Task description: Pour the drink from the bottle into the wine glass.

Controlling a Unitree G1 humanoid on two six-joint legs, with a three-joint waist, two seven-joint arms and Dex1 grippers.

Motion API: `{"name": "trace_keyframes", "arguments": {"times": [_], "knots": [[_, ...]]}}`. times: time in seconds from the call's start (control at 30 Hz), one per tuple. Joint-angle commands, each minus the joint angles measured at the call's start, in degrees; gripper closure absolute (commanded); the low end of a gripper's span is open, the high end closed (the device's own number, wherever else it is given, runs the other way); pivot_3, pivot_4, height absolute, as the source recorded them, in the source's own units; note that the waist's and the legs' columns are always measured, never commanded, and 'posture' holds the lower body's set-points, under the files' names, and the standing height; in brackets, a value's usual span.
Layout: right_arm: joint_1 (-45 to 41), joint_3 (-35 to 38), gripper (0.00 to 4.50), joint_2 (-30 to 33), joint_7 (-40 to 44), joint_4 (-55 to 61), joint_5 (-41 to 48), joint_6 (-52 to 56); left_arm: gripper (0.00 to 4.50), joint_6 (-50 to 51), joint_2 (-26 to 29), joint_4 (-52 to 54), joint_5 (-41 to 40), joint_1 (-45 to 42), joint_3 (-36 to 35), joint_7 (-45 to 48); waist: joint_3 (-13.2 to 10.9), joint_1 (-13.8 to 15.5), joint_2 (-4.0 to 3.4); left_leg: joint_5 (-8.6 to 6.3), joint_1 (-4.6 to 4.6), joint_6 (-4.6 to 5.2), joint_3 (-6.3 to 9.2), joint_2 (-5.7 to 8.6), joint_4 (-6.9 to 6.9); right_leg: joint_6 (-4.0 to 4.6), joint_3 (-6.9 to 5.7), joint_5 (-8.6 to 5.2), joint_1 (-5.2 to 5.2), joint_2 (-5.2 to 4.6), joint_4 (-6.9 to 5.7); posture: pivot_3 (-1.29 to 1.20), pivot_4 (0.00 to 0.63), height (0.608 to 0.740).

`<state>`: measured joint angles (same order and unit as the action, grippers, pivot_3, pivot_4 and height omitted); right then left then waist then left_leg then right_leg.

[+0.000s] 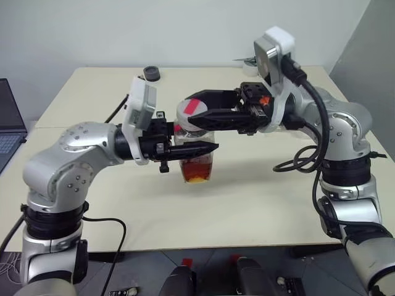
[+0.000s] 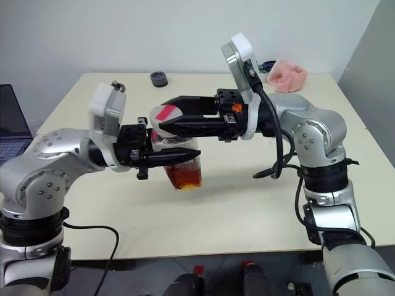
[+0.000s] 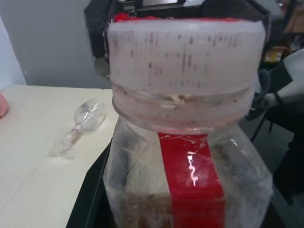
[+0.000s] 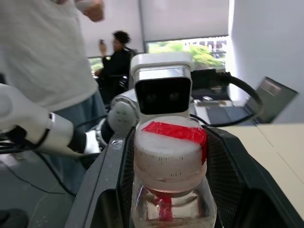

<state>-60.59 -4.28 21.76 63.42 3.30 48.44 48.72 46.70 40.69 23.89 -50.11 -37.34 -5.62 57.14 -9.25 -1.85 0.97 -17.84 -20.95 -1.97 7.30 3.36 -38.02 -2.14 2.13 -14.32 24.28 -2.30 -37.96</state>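
The bottle [image 1: 196,161] hangs upright above the table [image 1: 259,209], clear plastic with a red label strip [image 3: 190,185]. The reddish-amber drink [image 1: 197,169] fills its lower part. My left gripper [image 1: 213,148] comes in from the left and is shut on the bottle's body. My right gripper [image 1: 185,112] reaches in from the right, its fingers [image 4: 225,175] clamped on either side of the white cap [image 4: 168,147], which has red tape on top. The wine glass [image 3: 80,124] lies on its side on the table beyond the bottle.
A laptop [image 1: 7,129] sits off the table's left edge. A small black round object [image 1: 152,73] rests at the far edge and a pink cloth [image 2: 287,75] at the far right corner. People [image 4: 52,61] stand behind the robot.
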Motion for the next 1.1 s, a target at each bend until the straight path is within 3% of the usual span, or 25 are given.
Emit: {"name": "trace_keyframes", "arguments": {"times": [0.03,0.2,0.23,0.4,0.63,1.1], "knots": [[-1.55,-1.47,1.92,-1.28,0.95,-1.58,-1.08,-0.41,2.71,-0.58,-0.35,2.58,-1.21,-1.57,2.44,1.82,0.00,0.09,0.00,0.00,-0.01,0.00,0.01,0.00,-0.01,0.00,0.00,0.00,0.00,-0.01,0.01,0.00,0.150,0.740],[2.59,2.95,0.20,2.84,-3.42,-0.49,-1.92,0.57,2.71,-3.87,-0.57,0.50,3.23,1.52,1.99,-0.68,0.00,0.09,0.00,0.00,-0.06,-0.01,0.03,0.00,0.00,0.00,0.05,0.00,0.07,-0.04,-0.02,0.00,0.150,0.740],[4.04,3.75,0.02,3.91,-4.73,0.55,-2.15,0.62,2.71,-4.30,-0.76,0.16,3.77,2.00,1.72,-1.24,0.00,0.16,0.00,0.00,-0.07,-0.01,0.05,0.00,0.00,0.01,0.06,0.00,0.07,-0.05,0.00,0.00,0.150,0.740],[11.48,7.86,0.02,7.96,-10.64,9.71,0.92,4.37,2.71,-5.35,-2.25,-1.13,4.79,2.87,1.18,-3.78,-0.01,0.23,0.00,0.00,-0.13,-0.01,0.06,0.01,0.00,0.00,0.10,0.00,0.08,-0.09,0.02,0.00,0.150,0.740],[13.68,8.74,0.02,6.14,-20.26,18.67,3.79,7.04,2.71,-7.18,-5.27,-4.33,7.19,0.79,2.67,-5.47,-0.01,-0.08,-0.01,0.00,-0.07,-0.01,0.00,-0.05,0.04,0.00,0.11,0.00,0.10,-0.03,-0.04,0.00,0.150,0.740],[10.84,3.54,0.02,-0.86,-24.71,15.37,-2.91,-0.59,2.71,-8.41,-7.70,-6.04,9.79,-1.21,4.66,-5.09,-0.01,0.02,-0.01,0.00,-0.06,-0.01,-0.02,-0.02,0.02,0.00,0.07,0.00,0.08,-0.03,-0.03,0.00,0.150,0.740]]}}
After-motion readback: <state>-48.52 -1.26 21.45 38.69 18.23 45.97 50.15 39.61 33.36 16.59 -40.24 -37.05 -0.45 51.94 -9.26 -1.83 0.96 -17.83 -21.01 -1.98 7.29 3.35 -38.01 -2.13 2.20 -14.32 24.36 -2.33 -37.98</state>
